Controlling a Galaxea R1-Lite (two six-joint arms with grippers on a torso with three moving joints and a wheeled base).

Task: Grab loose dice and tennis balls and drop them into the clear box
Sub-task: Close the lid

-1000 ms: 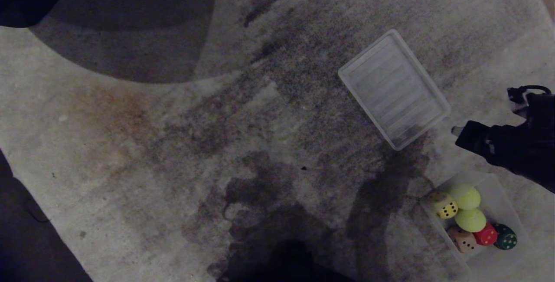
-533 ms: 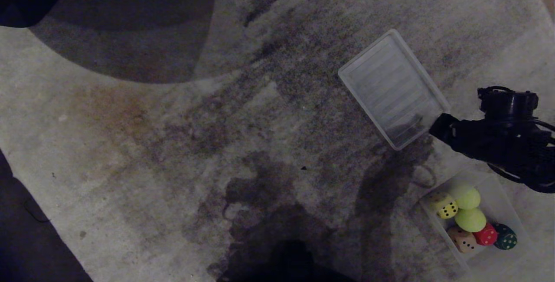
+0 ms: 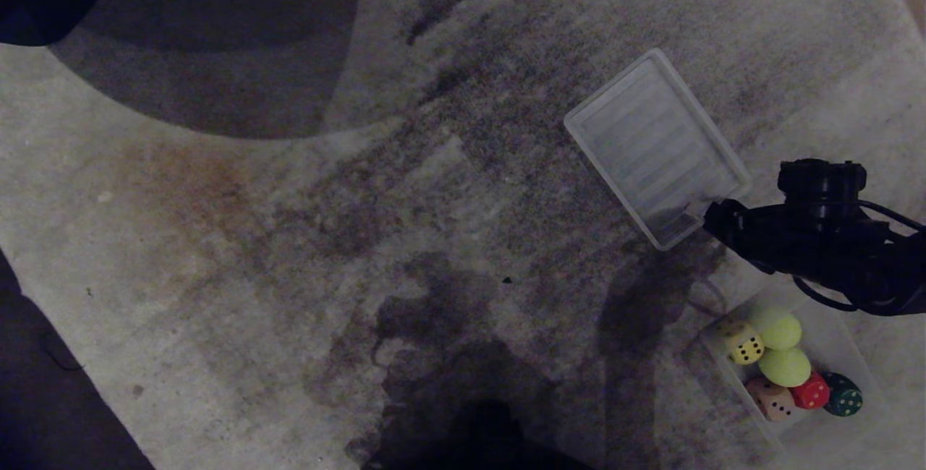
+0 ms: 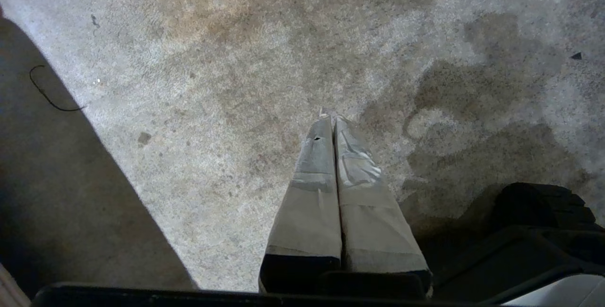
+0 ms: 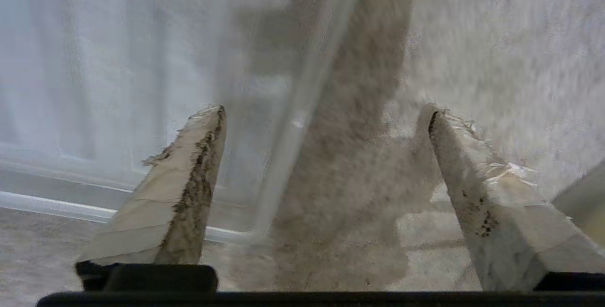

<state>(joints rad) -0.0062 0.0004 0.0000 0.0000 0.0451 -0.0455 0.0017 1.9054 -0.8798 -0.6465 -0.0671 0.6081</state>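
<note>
A stained pale carpet [image 3: 289,238] covers the floor. On it, far right, lies a flat ribbed translucent tray [image 3: 655,146]. Nearer, at the right edge, the clear box [image 3: 832,325] holds two tennis balls [image 3: 780,329], a yellow die [image 3: 745,345], and peach, red and dark green dice [image 3: 810,392]. The right gripper [image 5: 326,113] hangs spread wide and empty, one finger over the tray's near corner, between tray and box. The left gripper [image 4: 331,118] is parked, fingers pressed together over bare carpet
</note>
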